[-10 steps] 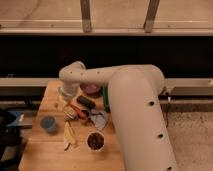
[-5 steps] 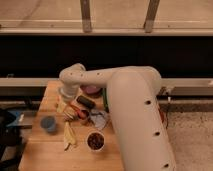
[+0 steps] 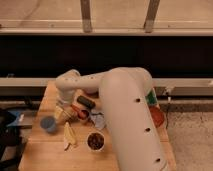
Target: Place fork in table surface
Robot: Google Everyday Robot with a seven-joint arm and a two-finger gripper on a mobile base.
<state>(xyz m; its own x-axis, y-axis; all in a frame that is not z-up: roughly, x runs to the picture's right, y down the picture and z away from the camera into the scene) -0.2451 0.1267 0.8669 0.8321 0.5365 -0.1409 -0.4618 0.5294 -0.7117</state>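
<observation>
Arm sits slightly lower; claw (image 3: 62, 107) hangs over surface (image 3: 40, 152), near blue cup (image 3: 48, 123) and banana (image 3: 69, 135); can't tell its grip state.

Cream-white robot arm (image 3: 130, 115) sweeps over the light tan wooden plank tabletop (image 3: 42, 152), its gripper (image 3: 62, 110) low, near the yellow banana (image 3: 69, 135) and blue-grey round cup (image 3: 48, 124).
</observation>
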